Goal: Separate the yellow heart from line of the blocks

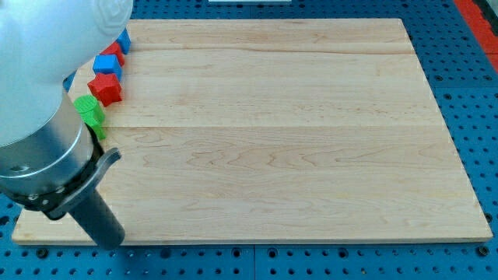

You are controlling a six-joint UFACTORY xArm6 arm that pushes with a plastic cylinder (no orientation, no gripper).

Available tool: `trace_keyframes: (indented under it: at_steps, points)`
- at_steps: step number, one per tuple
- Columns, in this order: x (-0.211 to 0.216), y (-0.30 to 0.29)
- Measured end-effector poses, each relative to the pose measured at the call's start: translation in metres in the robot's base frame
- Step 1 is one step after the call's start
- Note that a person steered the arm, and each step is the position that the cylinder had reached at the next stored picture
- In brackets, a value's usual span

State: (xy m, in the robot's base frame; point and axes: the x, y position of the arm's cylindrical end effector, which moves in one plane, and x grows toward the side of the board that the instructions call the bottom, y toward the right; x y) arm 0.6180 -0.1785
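Observation:
A line of blocks runs down the board's left edge, partly hidden by my arm. From the top it holds a blue block [123, 40], a red block [114, 53], a blue cube [107, 64], a red star [105, 89] and two green blocks [90, 110]. A small yellowish sliver [101, 133] shows just below the green blocks at the arm's edge; the yellow heart cannot be made out otherwise. My tip [111, 243] is at the board's bottom left, well below the line and touching no block.
The wooden board [296, 140] lies on a blue perforated table [467, 93]. My bulky white and grey arm [39, 101] covers the board's left margin and hides whatever lies under it.

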Motion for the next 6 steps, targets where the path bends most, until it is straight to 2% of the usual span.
trace_keyframes:
  at_steps: [1,2,5,6]
  points:
    - [0.000,-0.077]
    - [-0.008,-0.126]
    - [-0.043,-0.126]
    - [-0.075,-0.126]
